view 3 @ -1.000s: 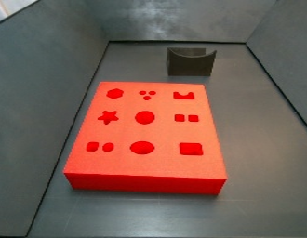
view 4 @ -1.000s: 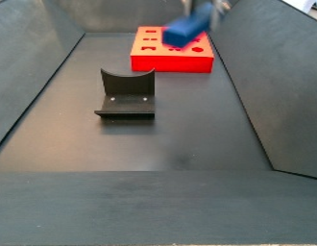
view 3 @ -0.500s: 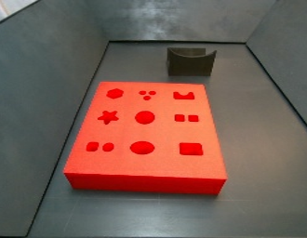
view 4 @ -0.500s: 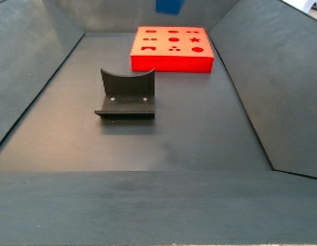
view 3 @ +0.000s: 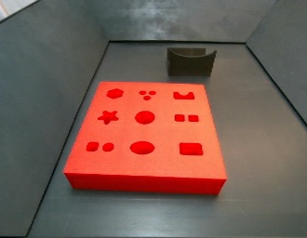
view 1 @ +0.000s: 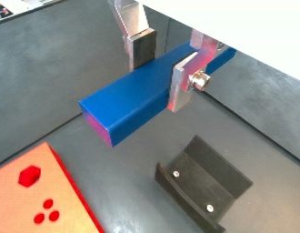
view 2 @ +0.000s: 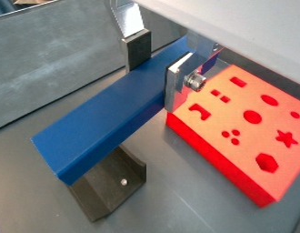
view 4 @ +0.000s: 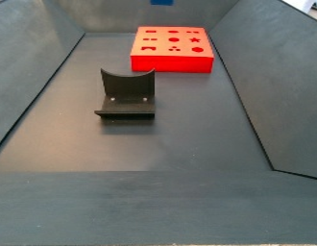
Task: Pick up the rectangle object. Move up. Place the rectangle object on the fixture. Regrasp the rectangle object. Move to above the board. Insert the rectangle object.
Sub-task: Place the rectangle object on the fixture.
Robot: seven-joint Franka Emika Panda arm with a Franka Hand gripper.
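Note:
My gripper [view 1: 163,71] is shut on the blue rectangle object [view 1: 135,100], which lies crosswise between the silver fingers; both wrist views show it [view 2: 104,132]. I hold it high in the air. Below it are the dark fixture [view 1: 207,182] and the red board [view 2: 255,127] with shaped cutouts. The gripper is out of both side views, and only a bit of the rectangle object shows at the top edge of one. There the board [view 3: 143,139] lies flat on the floor and the fixture [view 3: 191,61] stands beyond its end, empty. The board [view 4: 172,48] and the fixture [view 4: 125,94] also show from the opposite end.
Grey sloping walls [view 3: 45,56] enclose the dark floor [view 4: 161,144] on all sides. A corner of the board [view 1: 31,191] shows next to the fixture [view 2: 110,182] in a wrist view.
The gripper with the blue rectangle object has risen from above the board's far end and almost left a side view through its top edge. Board and fixture have not moved.

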